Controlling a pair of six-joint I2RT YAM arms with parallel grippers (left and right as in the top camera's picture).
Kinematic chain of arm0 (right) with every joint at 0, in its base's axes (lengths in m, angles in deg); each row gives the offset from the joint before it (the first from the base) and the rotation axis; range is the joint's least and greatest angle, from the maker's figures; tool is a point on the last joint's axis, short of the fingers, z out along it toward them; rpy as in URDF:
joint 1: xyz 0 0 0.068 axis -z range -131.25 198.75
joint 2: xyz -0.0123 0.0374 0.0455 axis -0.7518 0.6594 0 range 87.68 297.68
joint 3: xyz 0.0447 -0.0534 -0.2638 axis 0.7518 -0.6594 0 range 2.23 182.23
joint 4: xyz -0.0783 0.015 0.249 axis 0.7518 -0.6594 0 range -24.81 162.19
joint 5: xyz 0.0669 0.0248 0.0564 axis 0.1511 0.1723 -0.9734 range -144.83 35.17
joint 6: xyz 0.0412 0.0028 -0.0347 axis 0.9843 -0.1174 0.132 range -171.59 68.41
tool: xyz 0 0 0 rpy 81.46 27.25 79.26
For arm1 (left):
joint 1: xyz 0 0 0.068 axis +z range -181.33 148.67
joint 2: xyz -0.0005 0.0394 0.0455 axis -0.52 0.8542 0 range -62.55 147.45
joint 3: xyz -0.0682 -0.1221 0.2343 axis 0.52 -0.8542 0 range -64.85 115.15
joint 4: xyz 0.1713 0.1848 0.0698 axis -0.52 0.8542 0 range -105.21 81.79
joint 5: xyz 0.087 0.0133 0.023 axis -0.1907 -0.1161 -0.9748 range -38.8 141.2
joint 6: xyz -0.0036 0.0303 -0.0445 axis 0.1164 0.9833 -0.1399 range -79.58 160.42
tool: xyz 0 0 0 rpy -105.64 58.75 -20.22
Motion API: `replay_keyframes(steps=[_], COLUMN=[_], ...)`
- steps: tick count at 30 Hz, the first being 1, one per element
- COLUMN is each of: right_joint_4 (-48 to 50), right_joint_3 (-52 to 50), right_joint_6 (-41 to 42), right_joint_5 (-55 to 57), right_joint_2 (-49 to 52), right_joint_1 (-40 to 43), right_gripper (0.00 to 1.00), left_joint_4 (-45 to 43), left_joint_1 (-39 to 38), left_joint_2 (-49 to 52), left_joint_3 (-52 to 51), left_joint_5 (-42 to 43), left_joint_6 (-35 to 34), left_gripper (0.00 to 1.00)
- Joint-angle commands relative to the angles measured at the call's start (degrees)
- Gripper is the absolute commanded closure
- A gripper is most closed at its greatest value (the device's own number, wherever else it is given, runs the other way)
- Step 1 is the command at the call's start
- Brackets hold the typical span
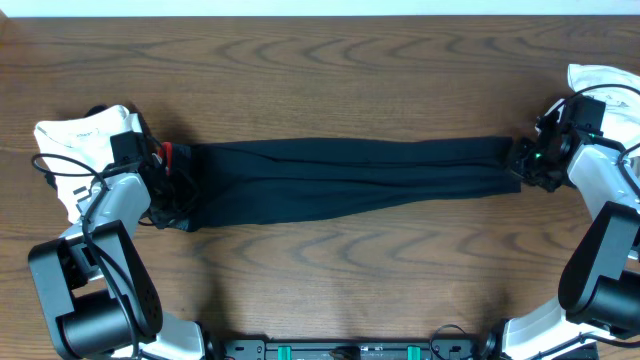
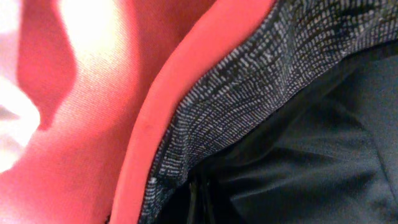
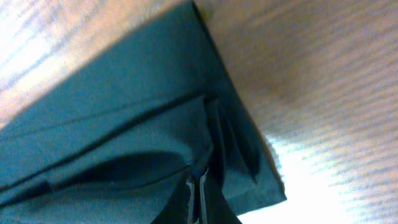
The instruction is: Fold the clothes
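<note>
Far left of the frame: a white cloth (image 1: 75, 135) lies bunched on the wooden table (image 1: 320, 60), partly under the left arm.
Left gripper (image 1: 172, 188): clenched on the waistband end of the trousers (image 1: 350, 178), at middle left. Its wrist view is filled by that fabric at close range.
Waistband (image 2: 249, 93): a grey speckled band with a red edge running diagonally, with black fabric below it at lower right.
Trousers, position: black and stretched out lengthwise across the middle of the table. They span from the left gripper to the right gripper, with the legs together and long creases running along them.
Right gripper (image 1: 522, 160): clenched on the leg ends at middle right. In the wrist view the dark cloth gathers into folds at bottom centre, and the hem corner lies against the wood.
Upper right corner: a second white cloth (image 1: 605, 85) lies beside the right arm, apart from the trousers.
</note>
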Motion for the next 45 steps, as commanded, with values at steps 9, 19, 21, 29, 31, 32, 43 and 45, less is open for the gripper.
replay_keyframes(steps=[9,19,21,29,31,32,43,45], right_joint_4=[-10.9,-21.1,-21.7,-20.1,-19.1,-18.5,-2.7,0.7], right_joint_3=[0.3,0.3,0.3,0.3,0.3,0.3,0.3,0.3], right_joint_6=[-0.1,3.7,4.4,4.4,4.4,4.4,5.1,5.5], right_joint_5=[1.1,8.7,9.5,10.5,10.5,10.5,8.3,7.9], right_joint_2=[-15.4,-31.2,-32.1,-28.3,-25.9,-24.7,-10.0,-7.1], right_joint_1=[-0.1,0.4,0.9,1.5,1.5,1.5,1.3,1.3], right_gripper=[0.99,0.99,0.99,0.99,0.99,0.99,0.99,0.99], left_joint_4=[0.6,0.6,0.6,0.4,0.4,0.4,0.3,0.3], left_joint_1=[0.3,0.3,0.3,0.3,0.3,0.3,0.3,0.3], left_joint_2=[0.1,0.1,0.1,0.1,0.1,0.1,0.1,0.1], left_joint_3=[0.5,0.5,0.5,0.5,0.5,0.5,0.5,0.5], left_joint_5=[-2.9,-2.9,-2.9,-2.9,-2.9,-2.9,-2.9,-2.9], left_joint_6=[0.1,0.1,0.1,0.1,0.1,0.1,0.1,0.1], left_gripper=[0.92,0.92,0.92,0.92,0.92,0.92,0.92,0.92])
